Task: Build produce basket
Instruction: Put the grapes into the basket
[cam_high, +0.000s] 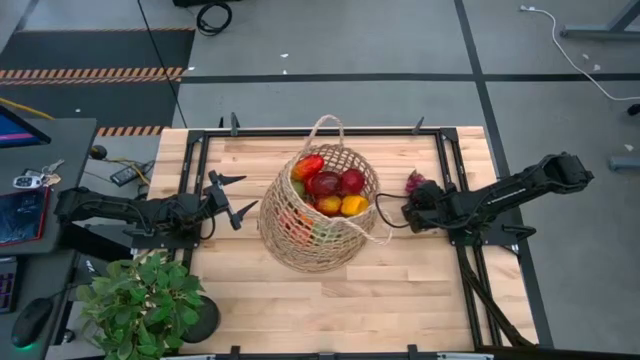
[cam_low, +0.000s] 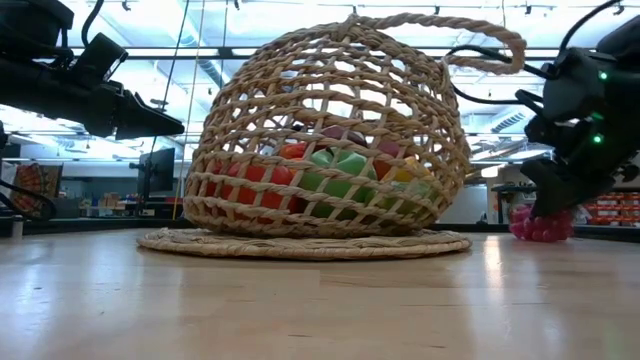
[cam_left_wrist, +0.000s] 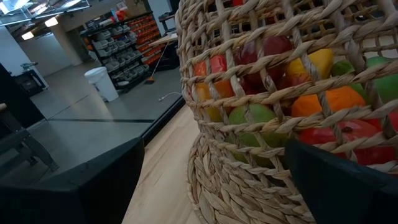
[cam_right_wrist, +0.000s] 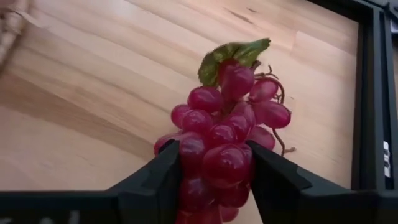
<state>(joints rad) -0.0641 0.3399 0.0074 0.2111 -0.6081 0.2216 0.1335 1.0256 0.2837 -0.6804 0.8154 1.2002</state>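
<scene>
The basket (cam_high: 318, 208) sits in the middle of the table (cam_high: 400, 290), seen from above, with red, yellow and orange produce (cam_high: 330, 185) inside. The grape bunch (cam_high: 415, 181) lies on the wood to its right, between the right gripper's fingers. The left gripper (cam_high: 240, 195) waits on the basket's left with its fingers wide apart.

From table height, the grapes (cam_low: 540, 226) rest on the table between the right gripper's fingers, right of the basket (cam_low: 325, 140).

The left wrist view shows the basket's weave (cam_left_wrist: 249, 168) and the fruit behind it.

The right wrist view shows the two fingers (cam_right_wrist: 149, 180) squeezed onto the grapes (cam_right_wrist: 227, 155). The basket is to the left of the grapes, so the right arm is the nearer one and will likely lift them up and carry them left over the rim.
</scene>
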